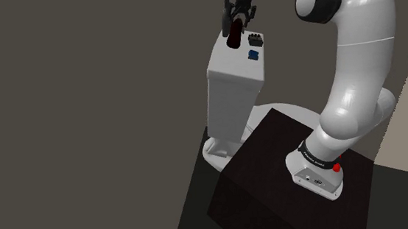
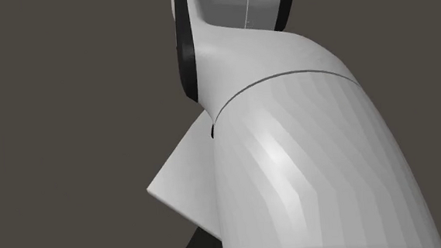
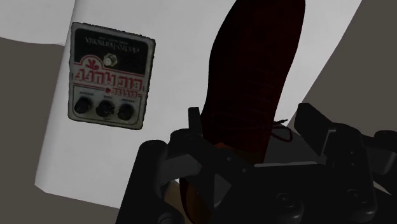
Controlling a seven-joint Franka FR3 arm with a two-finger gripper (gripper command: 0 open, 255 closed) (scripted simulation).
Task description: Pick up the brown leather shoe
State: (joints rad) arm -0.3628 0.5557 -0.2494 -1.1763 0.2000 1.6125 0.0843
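A dark reddish-brown shoe sits between my gripper's two black fingers, which clasp its heel end from both sides. In the shoulder view the gripper is at the top, above the far left part of a tall white cabinet's top. The shoe hangs from it, pointing down. I cannot tell whether its tip touches the top.
On the white top lie a dark effects pedal with knobs, also, and a small blue thing. The cabinet stands on a round white base beside my dark stand. My white arm link is close in the second exterior view.
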